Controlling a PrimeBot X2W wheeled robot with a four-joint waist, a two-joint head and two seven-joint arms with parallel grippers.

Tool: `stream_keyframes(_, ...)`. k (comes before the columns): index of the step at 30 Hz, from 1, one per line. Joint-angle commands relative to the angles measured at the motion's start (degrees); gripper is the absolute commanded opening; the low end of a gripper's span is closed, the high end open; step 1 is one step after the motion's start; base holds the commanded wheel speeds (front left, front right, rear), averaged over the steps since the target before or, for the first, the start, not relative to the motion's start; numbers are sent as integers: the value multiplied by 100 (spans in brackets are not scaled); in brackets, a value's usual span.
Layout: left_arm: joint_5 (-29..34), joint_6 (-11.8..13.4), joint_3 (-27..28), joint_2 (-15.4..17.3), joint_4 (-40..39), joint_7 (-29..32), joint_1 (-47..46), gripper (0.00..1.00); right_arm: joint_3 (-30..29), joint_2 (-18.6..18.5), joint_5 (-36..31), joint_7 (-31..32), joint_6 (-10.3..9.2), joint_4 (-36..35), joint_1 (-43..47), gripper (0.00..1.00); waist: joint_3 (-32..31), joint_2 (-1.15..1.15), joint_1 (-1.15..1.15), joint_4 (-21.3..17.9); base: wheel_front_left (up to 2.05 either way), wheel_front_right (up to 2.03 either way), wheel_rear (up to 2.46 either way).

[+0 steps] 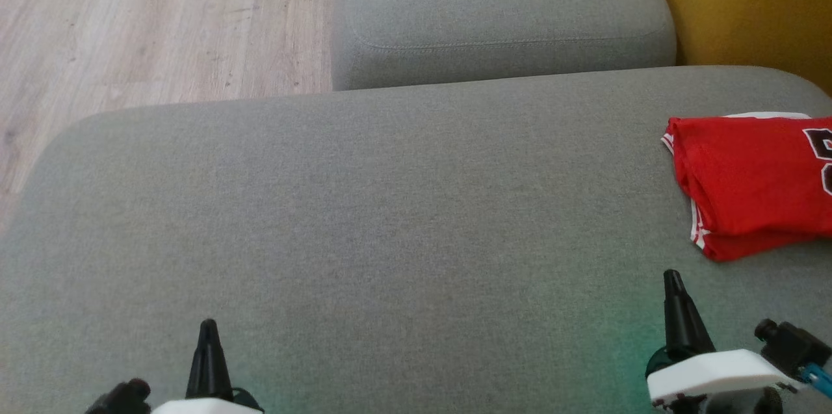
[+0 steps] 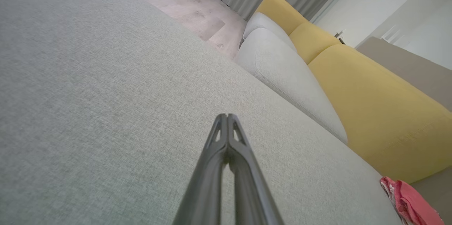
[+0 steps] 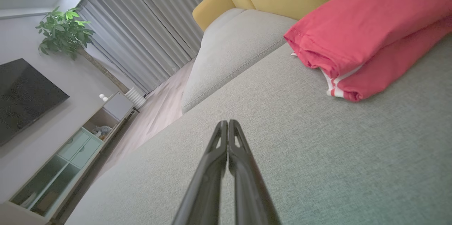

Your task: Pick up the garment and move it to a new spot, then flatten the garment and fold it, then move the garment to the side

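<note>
The garment [image 1: 754, 183] is a red jersey with white trim and dark lettering, folded into a stack at the far right of the grey sofa seat [image 1: 390, 219]. It also shows in the right wrist view as the garment [image 3: 367, 37] at upper right, and its edge as the garment [image 2: 409, 202] at the lower right of the left wrist view. My right gripper [image 1: 673, 279] is shut and empty, a short way in front of the garment and apart from it. My left gripper [image 1: 208, 326] is shut and empty over bare seat at lower left. Both pairs of fingertips meet in the wrist views: left gripper [image 2: 226, 115], right gripper [image 3: 227, 122].
A second grey cushion [image 1: 500, 17] lies beyond the seat, with a yellow backrest [image 1: 747, 4] at the right. Wooden floor [image 1: 130, 24] lies past the seat's left and far edges. A plant [image 3: 65, 30], a dark screen [image 3: 24, 94] and a low cabinet [image 3: 70, 154] stand across the room.
</note>
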Motion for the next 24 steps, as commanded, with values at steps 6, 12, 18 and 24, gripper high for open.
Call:
stream_keyframes(6,-553,-93,235,50,-158,147,-386,0,-54,-112,633,109,-2,-210,-380,0,30,0,0,-2,0,0,0)
stream_keyframes(12,-937,-138,312,53,-149,245,-463,0,-105,-118,1062,203,-3,-213,-438,0,54,0,0,-4,0,0,0)
stream_keyframes(18,-1319,-184,390,54,-140,344,-541,0,-158,-123,1490,297,-3,-217,-496,0,77,0,0,-6,0,0,0)
stream_keyframes(24,-1700,-229,469,55,-131,444,-619,0,-212,-127,1916,393,-3,-220,-555,0,101,0,0,-8,0,0,0)
